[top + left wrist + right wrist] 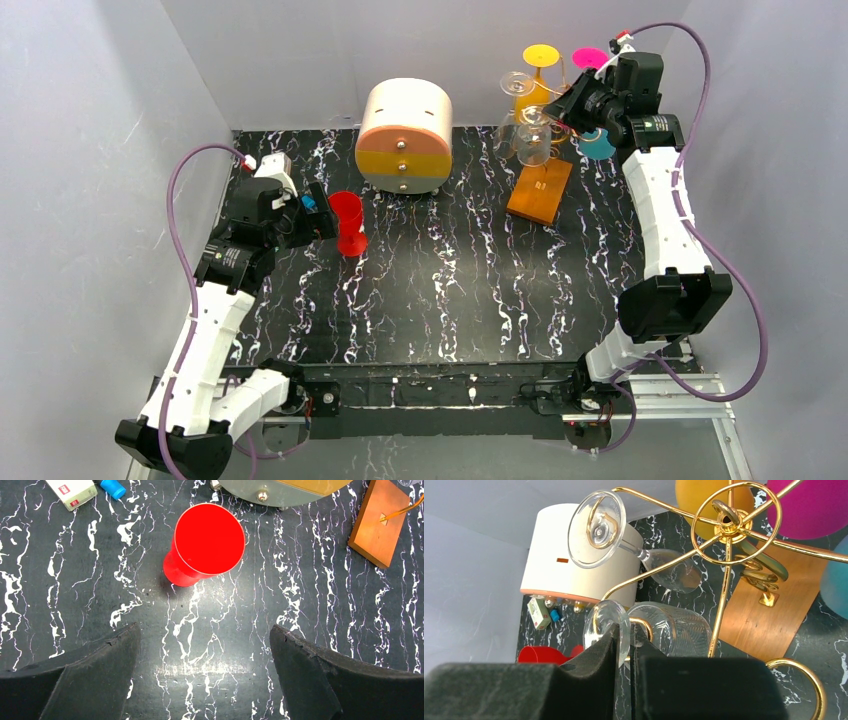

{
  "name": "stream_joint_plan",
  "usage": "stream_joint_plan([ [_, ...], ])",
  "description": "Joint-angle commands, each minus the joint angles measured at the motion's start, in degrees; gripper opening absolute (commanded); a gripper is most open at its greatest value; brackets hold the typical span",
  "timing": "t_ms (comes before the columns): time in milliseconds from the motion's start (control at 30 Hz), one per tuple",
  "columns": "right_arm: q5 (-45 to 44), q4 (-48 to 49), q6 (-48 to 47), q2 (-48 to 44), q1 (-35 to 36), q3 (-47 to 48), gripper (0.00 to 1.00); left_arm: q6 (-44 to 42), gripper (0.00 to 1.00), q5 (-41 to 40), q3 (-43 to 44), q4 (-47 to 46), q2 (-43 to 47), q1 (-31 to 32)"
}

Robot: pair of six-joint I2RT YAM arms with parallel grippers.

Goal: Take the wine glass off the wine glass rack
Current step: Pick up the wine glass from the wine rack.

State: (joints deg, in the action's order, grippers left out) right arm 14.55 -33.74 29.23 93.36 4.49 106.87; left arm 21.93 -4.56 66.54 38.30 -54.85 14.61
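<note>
1. While your R gripper (624, 635) sits up at the wine glass rack (727, 524), its fingers stand narrow, pinched on the foot rim of the clear wine glass (671, 627). The glass hangs on a gold arm, on the side toward the drawer box.
2. Risk no. 1: that's an edge grip on a smooth glass disc. Pull fast or twist and the foot prob. slides out of the pads, then the glass drops.
3. Risk no. 2: the stem looks to sit inside a gold curl. Pull off-line w/ that arm and the curl catches the foot and drags the whole rack. The wooden base (749, 620) isn't fixed as far as you can see, so it could tip.
4. Just above the held glass hangs a second clear glass (676, 575), close enough to knock as you back out.
5. Farther round the hub: yellow glass (535, 70), magenta glass (590, 58), teal glass (598, 145). Any rack shake swings them.
6. Beyond that, the drawer box (405, 135) stands on the side you'd exit toward, so watch your room.
7. Farthest off: L gripper (204, 629), fingers wide, holding nothing, high over the table (300, 605) by the red cup (207, 542). It's well apart and not in your way.
</note>
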Motion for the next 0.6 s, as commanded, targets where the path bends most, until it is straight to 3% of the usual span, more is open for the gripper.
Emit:
stream_joint_plan([
  [0,2.7,1.0,0.5,-1.6,-0.3,-1.4,0.15,0.0,0.98,0.7,2.2,1.5,0.9,-0.3],
  [567,6.8,3.2,3.0,-2.1,-1.9,-3.7,0.24,0.5,0.98,0.8,2.2,1.4,0.8,-0.3],
])
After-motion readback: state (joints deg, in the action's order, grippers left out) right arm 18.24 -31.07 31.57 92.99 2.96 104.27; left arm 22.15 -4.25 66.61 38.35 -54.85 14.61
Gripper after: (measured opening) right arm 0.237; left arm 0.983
